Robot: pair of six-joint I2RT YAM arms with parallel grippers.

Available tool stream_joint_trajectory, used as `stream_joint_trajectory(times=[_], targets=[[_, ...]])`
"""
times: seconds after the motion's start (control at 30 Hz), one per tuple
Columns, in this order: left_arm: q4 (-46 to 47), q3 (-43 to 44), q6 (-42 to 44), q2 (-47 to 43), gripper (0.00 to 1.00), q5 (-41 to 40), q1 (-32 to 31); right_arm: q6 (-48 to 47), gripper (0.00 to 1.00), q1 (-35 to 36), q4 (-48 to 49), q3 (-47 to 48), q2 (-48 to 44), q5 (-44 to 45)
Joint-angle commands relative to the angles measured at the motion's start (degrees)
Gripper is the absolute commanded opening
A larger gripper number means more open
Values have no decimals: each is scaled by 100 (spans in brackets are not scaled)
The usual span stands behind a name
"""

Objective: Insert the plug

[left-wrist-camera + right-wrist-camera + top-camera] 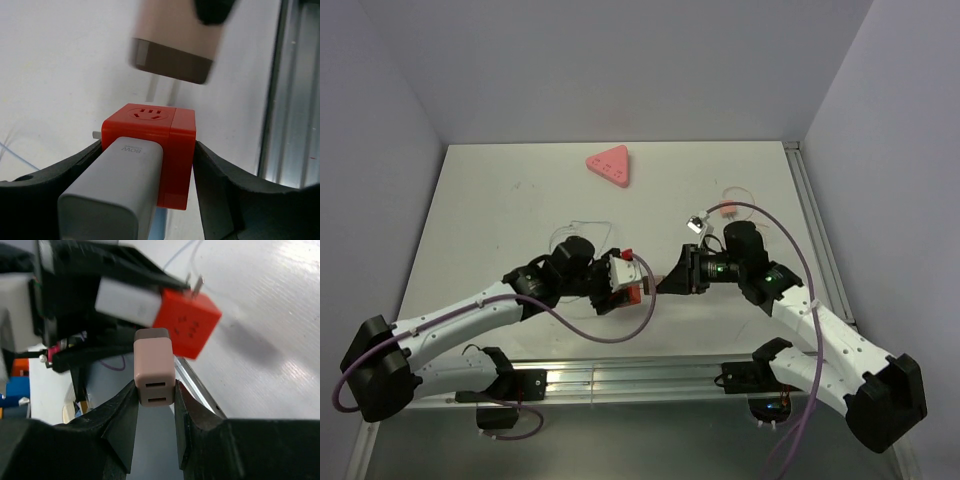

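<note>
The right gripper [155,390] is closed narrow on the pink plug [154,357] and pinches its rear end from both sides, so the long axis of the plug runs straight out from the fingers, toward the left in the scene. The left gripper [148,165] stands wide, but it is not free: its two fingers [220,185] press on opposite sides of the red cube socket [150,117], which has a white charger [112,195] plugged in on the side turned to the wrist. Plug and socket are both lifted above the table [500,200], between the two arms and toward the near edge. In the left wrist view the two prongs [174,95] point at the free face with the holes. A small gap shows between their tips and this face, so I judge they are not inside yet. They seem to sit a little to the right of the holes, though blur makes this uncertain. The coming move is probably a small sideways correction and then a short push along the plug's axis. Both arms travel, and the left brings the socket to the plug.
</note>
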Motion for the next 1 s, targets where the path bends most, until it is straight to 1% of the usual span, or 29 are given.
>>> stream_joint_trajectory(times=[0.0, 0.03, 0.17, 0.33, 0.4, 0.53, 0.63, 0.77, 0.97], targets=[[447, 0, -102, -508, 0, -270, -319, 184, 0, 171, -345, 410, -31, 128], [491, -44, -111, -561, 0, -288, -407, 158, 0, 198, -581, 550, -4, 242], [597, -114, -93, -702, 0, -559, -557, 448, 0, 242, -644, 621, -21, 331], [623, -132, -23, -755, 0, -657, -750, 650, 0, 260, -925, 683, -135, 357], [623, -123, -14, -773, 0, -666, -759, 711, 0, 251, -856, 648, -144, 209], [676, -167, -14, -843, 0, -674, -812, 650, 0, 251, -952, 657, -74, 261], [667, -194, -23, -904, 0, -710, -865, 747, 0, 251, -777, 587, 23, 33], [658, -229, -58, -1080, 0, -762, -944, 659, 0, 242, -864, 621, 76, 50], [641, -264, -111, -1247, 0, -569, -961, 641, 0, 260, -680, 560, 172, -73]])
